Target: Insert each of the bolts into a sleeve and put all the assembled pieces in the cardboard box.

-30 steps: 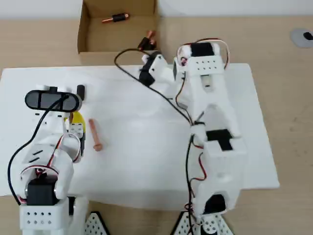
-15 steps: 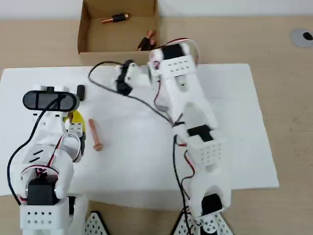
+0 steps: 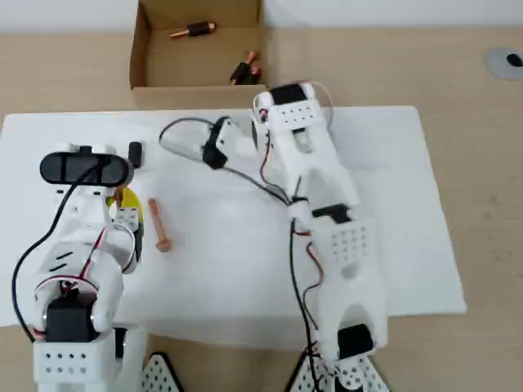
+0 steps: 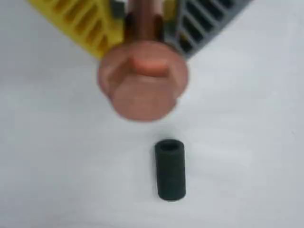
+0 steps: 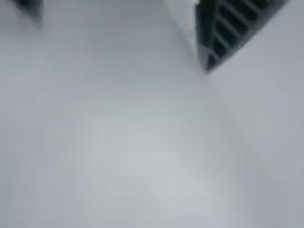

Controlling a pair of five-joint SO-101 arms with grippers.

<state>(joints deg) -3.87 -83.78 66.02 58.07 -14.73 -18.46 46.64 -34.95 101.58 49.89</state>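
Here is the wooden table (image 3: 482,163) with the white sheet (image 3: 229,269) spread across its middle; the right arm (image 3: 335,237) rises from 6 o'clock and stretches over the sheet toward 11 o'clock; the left arm (image 3: 78,269) stands at the sheet's 8 o'clock corner, pointing to 12; the cardboard box (image 3: 140,57) sits on the bare wood at the sheet's 12 o'clock edge, and inside it lie two assembled pieces, one (image 3: 193,31) near the far wall, the other (image 3: 245,69) in the 4 o'clock corner; the right gripper (image 3: 219,145) hangs over the sheet just short of the box, and whether its fingers are apart or together I cannot tell; the left gripper (image 4: 142,28) has its yellow and grey fingers pinched on the shaft of a copper bolt (image 4: 142,85), head sticking out past the tips; a loose bolt (image 3: 159,224) lies flat on the sheet just at 3 o'clock of that gripper, head toward 6; the black sleeve (image 4: 169,169) lies on its side on the sheet, near the held bolt's head but apart from it.
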